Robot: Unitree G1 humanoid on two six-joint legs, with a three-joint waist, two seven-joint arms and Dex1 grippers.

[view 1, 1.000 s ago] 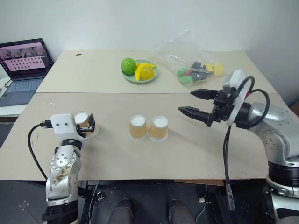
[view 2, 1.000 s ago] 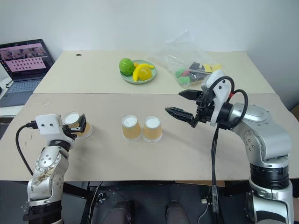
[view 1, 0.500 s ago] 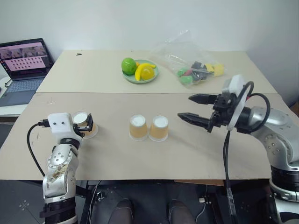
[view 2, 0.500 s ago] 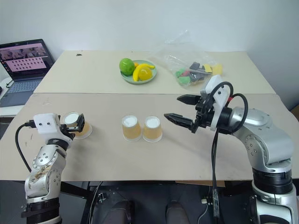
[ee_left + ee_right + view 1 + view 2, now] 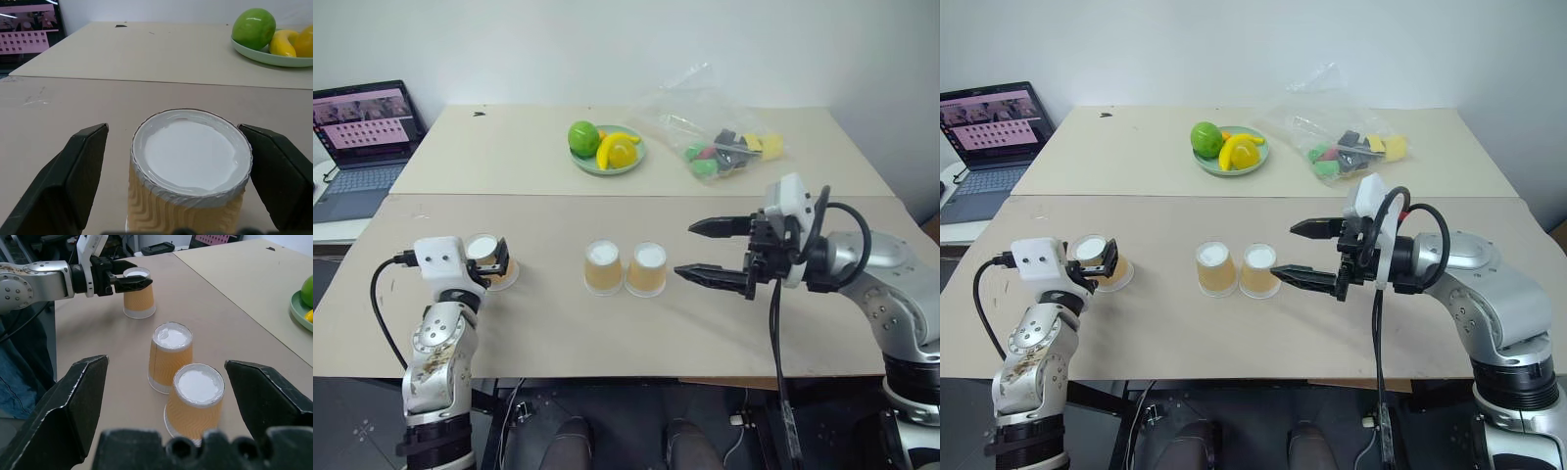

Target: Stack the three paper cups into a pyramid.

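both hands spread wide; left hand level, right hand pointing left.

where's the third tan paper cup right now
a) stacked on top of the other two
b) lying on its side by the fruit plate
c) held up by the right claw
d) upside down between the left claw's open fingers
d, the upside-down tan paper cup stands on the table between the open left claw fingers, apart from the two side-by-side cups.

Laptop cut off at the left edge. Bag contents too jumbled to identify. Left cup base cropped in the left wrist view.
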